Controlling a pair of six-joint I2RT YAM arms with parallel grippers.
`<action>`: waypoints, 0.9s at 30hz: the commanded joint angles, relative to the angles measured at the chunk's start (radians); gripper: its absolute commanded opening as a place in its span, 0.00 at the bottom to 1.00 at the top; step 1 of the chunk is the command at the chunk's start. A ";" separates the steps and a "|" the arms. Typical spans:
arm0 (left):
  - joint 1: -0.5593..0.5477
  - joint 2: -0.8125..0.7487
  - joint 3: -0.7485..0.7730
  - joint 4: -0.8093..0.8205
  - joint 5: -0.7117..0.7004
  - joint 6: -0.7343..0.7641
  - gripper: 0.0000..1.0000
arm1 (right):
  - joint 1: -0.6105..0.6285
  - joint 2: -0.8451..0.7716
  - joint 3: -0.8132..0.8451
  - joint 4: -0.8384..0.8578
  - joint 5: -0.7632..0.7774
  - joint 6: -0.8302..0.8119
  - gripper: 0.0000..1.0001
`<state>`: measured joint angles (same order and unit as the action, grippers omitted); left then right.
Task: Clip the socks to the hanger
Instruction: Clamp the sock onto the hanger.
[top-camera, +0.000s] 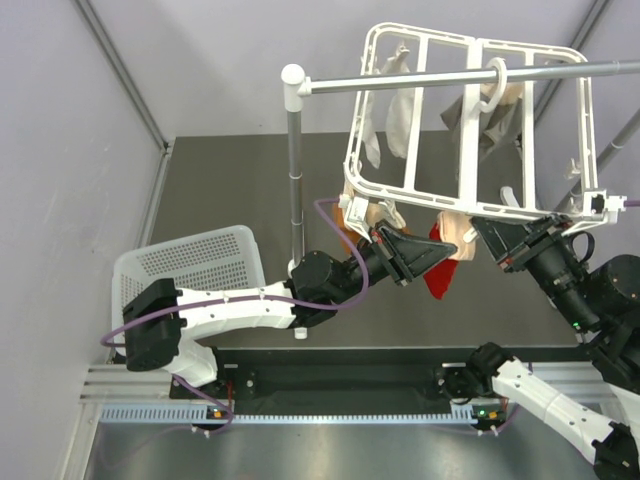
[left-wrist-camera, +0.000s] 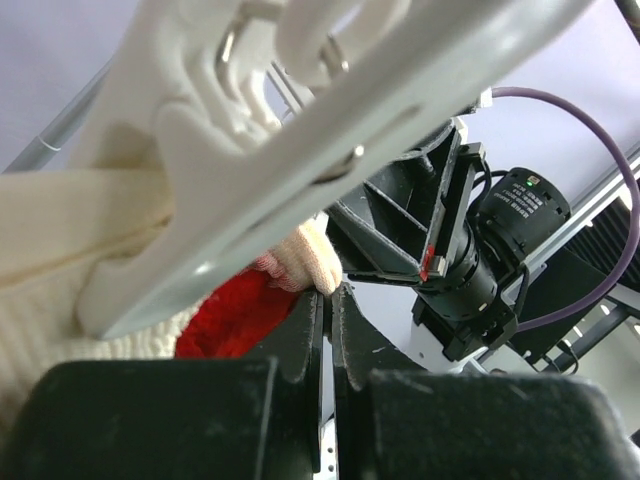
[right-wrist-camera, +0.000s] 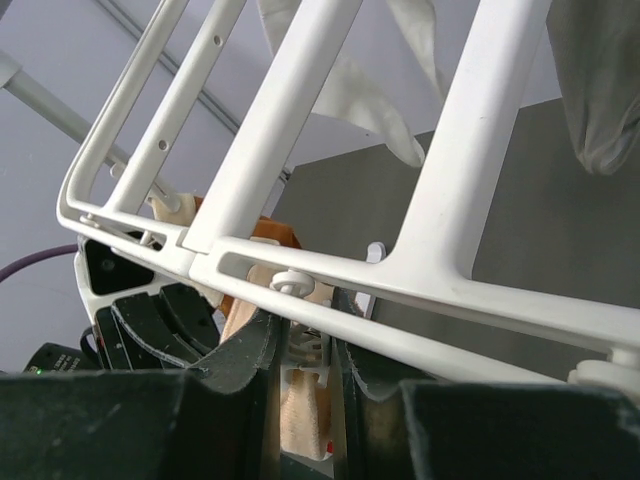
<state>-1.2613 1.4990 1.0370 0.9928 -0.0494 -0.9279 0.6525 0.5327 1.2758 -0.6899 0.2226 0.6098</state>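
Dark grey tabletop (top-camera: 230, 190), pale walls.
One white perforated plastic basket (top-camera: 200, 262), well left of the left gripper (left-wrist-camera: 328, 296).
One metal pole (top-camera: 295, 160), right of the basket and behind.
Left gripper: jaws drawn together. One red knit sock (left-wrist-camera: 235, 320) has its pale cuff at the fingertips; whether it is pinched cannot be told.
One white rectangular plastic hanger (top-camera: 467, 150), above both grippers. Two limp white socks (top-camera: 400, 118) hang beyond.
Right gripper (right-wrist-camera: 305, 322): closed on one ridged white peg (right-wrist-camera: 303, 348), peach fabric (right-wrist-camera: 292, 410) below.

The hanger (top-camera: 470, 150) was white, the sock (top-camera: 438, 275) at its six o'clock bright red with a pale cuff — the basket (top-camera: 195, 260) white and perforated, the cable (left-wrist-camera: 530, 93) purple.
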 joint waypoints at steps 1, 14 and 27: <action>-0.003 0.006 0.020 0.083 0.017 -0.012 0.00 | 0.012 -0.007 -0.012 0.007 -0.035 0.016 0.03; -0.001 -0.016 0.021 -0.031 -0.085 -0.028 0.00 | 0.012 -0.028 0.033 -0.059 -0.028 -0.033 0.71; 0.022 -0.170 0.037 -0.383 -0.268 0.037 0.00 | 0.012 -0.001 0.282 -0.281 -0.210 -0.231 1.00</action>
<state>-1.2488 1.4105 1.0397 0.7170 -0.2276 -0.9318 0.6533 0.5133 1.4750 -0.9264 0.1066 0.4541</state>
